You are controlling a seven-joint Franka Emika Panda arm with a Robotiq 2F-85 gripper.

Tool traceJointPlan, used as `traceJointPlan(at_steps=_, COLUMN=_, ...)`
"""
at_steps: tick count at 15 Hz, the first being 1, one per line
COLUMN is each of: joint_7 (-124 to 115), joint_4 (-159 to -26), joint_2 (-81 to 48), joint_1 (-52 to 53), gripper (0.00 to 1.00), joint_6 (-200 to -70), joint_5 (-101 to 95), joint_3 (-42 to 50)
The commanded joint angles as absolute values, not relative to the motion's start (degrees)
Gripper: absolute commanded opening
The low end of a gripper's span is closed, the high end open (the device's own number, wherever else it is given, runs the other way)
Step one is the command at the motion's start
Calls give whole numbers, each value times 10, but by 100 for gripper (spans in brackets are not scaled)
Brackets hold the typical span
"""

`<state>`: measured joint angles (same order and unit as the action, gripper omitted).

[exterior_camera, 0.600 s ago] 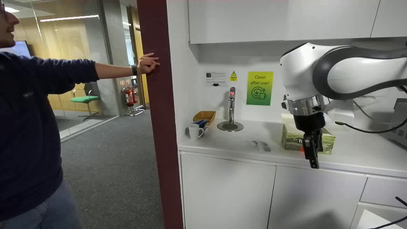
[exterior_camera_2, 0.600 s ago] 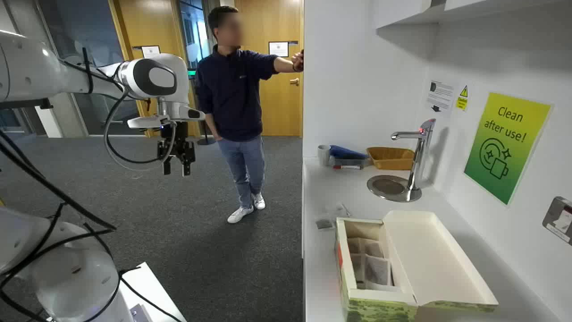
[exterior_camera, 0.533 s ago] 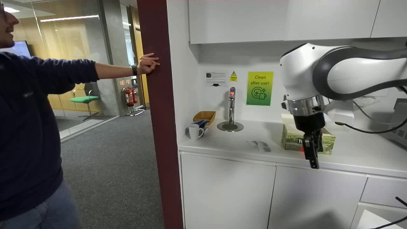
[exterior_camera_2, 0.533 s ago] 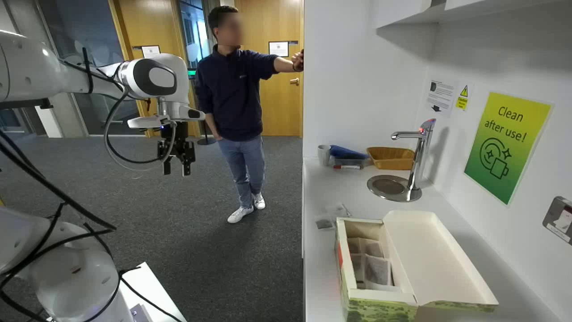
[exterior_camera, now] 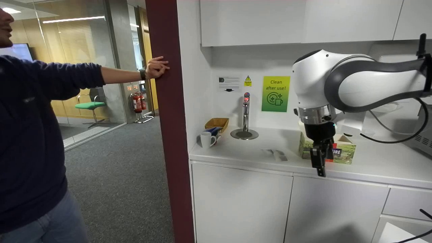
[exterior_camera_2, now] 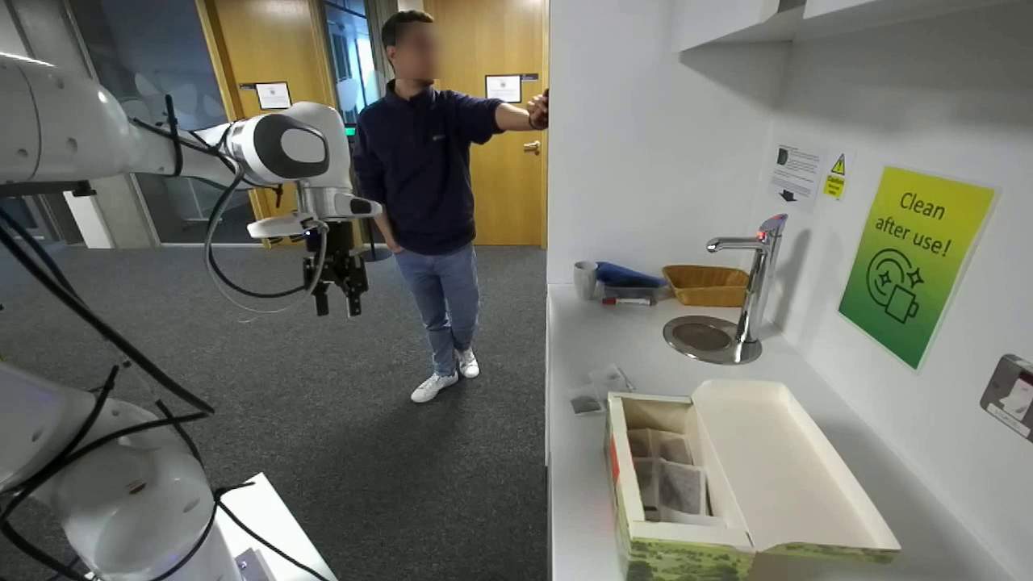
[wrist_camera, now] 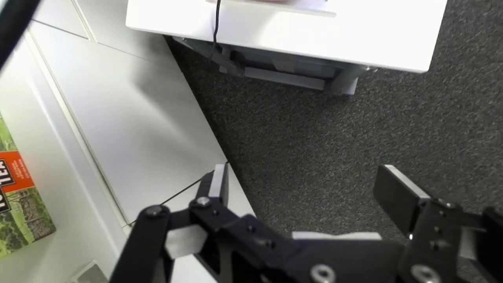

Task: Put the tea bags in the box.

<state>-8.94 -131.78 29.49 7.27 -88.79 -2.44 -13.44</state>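
A long white surface [exterior_camera_2: 605, 335] stretches back, a white robot arm [exterior_camera: 381, 82] extended in front of it. A man [exterior_camera_2: 416, 169] in dark blue stands beyond. On the surface, a green-printed box [exterior_camera_2: 686, 558] has its lid folded back. The gripper [wrist_camera: 302, 180] hangs clear of the surface, fingers spread wide. Flat tea bags [exterior_camera_2: 586, 402] lie near the box on the surface; more sit inside it.

floor [exterior_camera_2: 484, 484]: dark grey carpet | wall [exterior_camera_2: 613, 161]: white | cupboards [exterior_camera: 253, 23]: white | door [exterior_camera_2: 500, 190]: wood-toned | chair [exterior_camera: 90, 105]: green-seated | light strip [exterior_camera: 74, 19]: bright
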Motion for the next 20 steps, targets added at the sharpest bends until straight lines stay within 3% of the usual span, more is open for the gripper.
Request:
traceJointPlan(at_steps=1, joint_7=-145, joint_4=-1297, joint_2=237, joint_1=51, gripper=100, joint_6=-952, joint_5=-59, joint_3=-130)
traceJointPlan(at_steps=11, joint_7=-230, joint_4=-1236, joint_2=113, joint_1=-12, gripper=100, joint_6=-1104, joint_5=-96, joint_3=-61)
traceJointPlan(at_steps=20, joint_7=-221, joint_4=-1245, joint_2=107, joint_1=-5, gripper=100, joint_6=-1104, joint_5=-88, joint_3=-47)
